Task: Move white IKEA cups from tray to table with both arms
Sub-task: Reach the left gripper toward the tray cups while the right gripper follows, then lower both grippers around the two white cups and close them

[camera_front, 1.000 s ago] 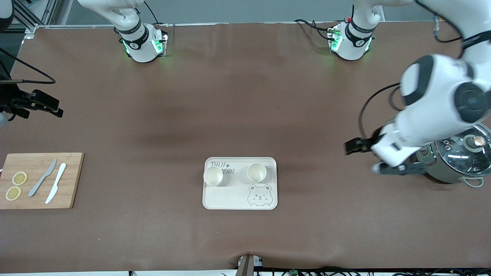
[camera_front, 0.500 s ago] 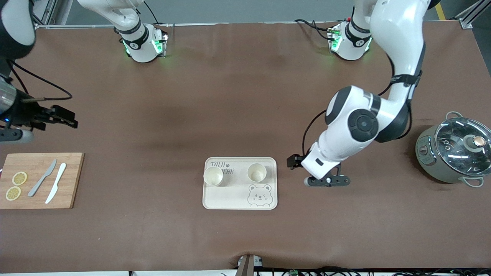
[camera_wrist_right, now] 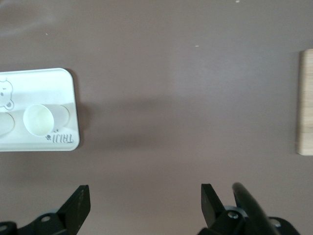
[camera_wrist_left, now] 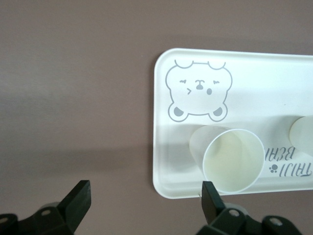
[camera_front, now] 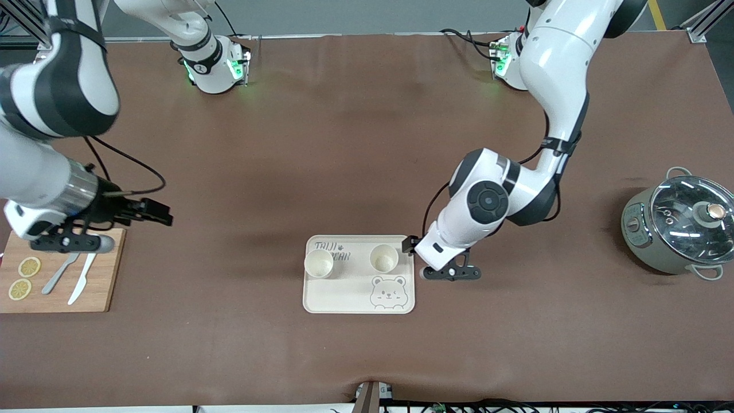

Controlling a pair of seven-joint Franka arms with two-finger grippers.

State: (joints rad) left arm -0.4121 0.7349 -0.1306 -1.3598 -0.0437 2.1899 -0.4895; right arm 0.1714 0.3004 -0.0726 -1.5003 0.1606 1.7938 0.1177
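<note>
Two white IKEA cups stand upright on the cream bear-printed tray (camera_front: 344, 298): one (camera_front: 319, 264) toward the right arm's end, the other (camera_front: 383, 258) toward the left arm's end. My left gripper (camera_front: 408, 244) hangs open and empty over the table just off the tray's edge. In the left wrist view, that gripper (camera_wrist_left: 144, 203) has the nearest cup (camera_wrist_left: 230, 161) just ahead of one finger. My right gripper (camera_front: 157, 213) is open and empty over the table beside the cutting board; its wrist view shows the gripper (camera_wrist_right: 145, 203) over bare table with a cup (camera_wrist_right: 39, 119) far ahead.
A wooden cutting board (camera_front: 106, 287) with lemon slices (camera_front: 28, 267) and two knives (camera_front: 83, 281) lies at the right arm's end. A steel pot with a glass lid (camera_front: 679, 232) stands at the left arm's end.
The left arm has swung from over the pot to the tray's edge. The right arm has come in from the table's end to beside the cutting board. Both cups have stayed put.
</note>
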